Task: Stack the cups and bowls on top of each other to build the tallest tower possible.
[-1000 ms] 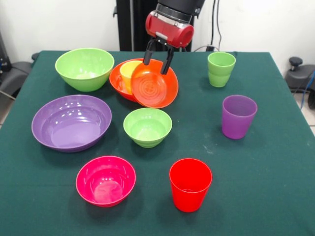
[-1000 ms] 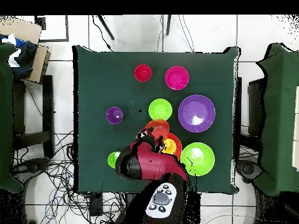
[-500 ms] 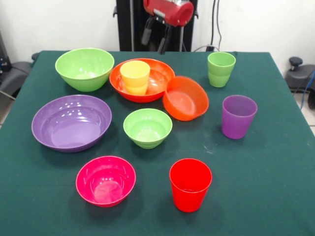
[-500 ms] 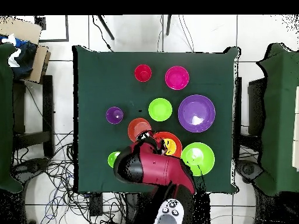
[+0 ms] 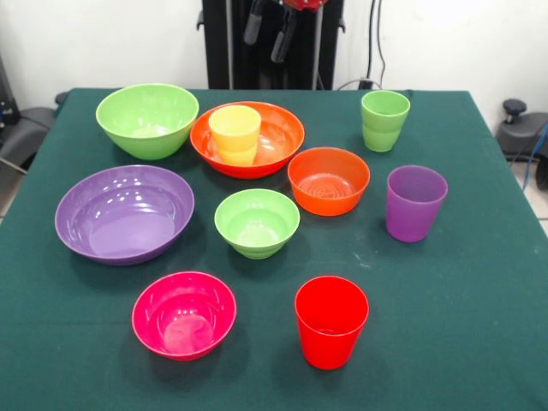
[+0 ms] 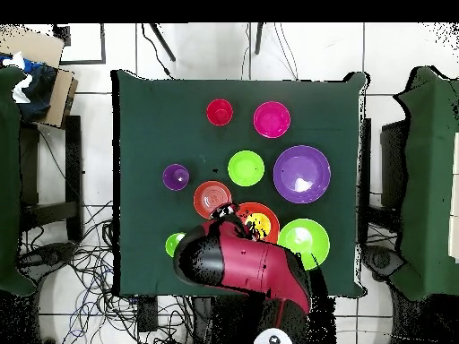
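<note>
Tabletop (image 5: 479, 342): green cloth, ten pieces set out, nearly all standing separately.

Bowls, all mouth-up:
- Large lime bowl (image 5: 147, 118), far left in the front view.
- Large orange bowl (image 5: 270, 141), far centre, holding the yellow cup (image 5: 235, 134) upright inside it; the only nested pair, so the one start towards a tower.
- Large purple bowl (image 5: 124, 212), left, resting flat on the cloth.
- Small orange bowl (image 5: 329, 180), just beside the large orange bowl's rim, flat on the cloth.
- Small lime bowl (image 5: 256, 222), centre.
- Pink bowl (image 5: 183, 313), near left.

Cups, upright and well apart:
- Green cup (image 5: 384, 120), far right.
- Purple cup (image 5: 415, 202), right.
- Red cup (image 5: 331, 320), near centre.

End effector (image 5: 269, 27): raised at the front view's top edge above the far side, fingers apart, nothing between them. In the overhead view the red arm (image 6: 242, 264) covers the near-base pieces.

Judgement: stacking is barely begun; the wide bowls suit the base, the narrow cups the upper tiers.
</note>
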Controlling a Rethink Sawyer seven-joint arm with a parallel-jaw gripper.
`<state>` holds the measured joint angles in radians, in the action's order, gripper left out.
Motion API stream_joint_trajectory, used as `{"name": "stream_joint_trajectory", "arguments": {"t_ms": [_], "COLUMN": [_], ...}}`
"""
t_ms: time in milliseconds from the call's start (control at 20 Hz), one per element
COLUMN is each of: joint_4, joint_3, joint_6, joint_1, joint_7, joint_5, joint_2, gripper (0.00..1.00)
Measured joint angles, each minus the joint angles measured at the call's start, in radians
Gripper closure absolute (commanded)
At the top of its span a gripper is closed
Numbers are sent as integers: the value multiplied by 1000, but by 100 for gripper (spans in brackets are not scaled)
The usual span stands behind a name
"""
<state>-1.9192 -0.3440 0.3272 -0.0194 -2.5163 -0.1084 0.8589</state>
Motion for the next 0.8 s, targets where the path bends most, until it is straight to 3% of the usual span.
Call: {"name": "stream_joint_trajectory", "arguments": {"t_ms": [800], "joint_4": [4], "joint_3": [10], "joint_6": [1], "joint_1": [5], "joint_7": [0], "joint_5": [-1], "joint_2": [-8], "gripper": [0]}}
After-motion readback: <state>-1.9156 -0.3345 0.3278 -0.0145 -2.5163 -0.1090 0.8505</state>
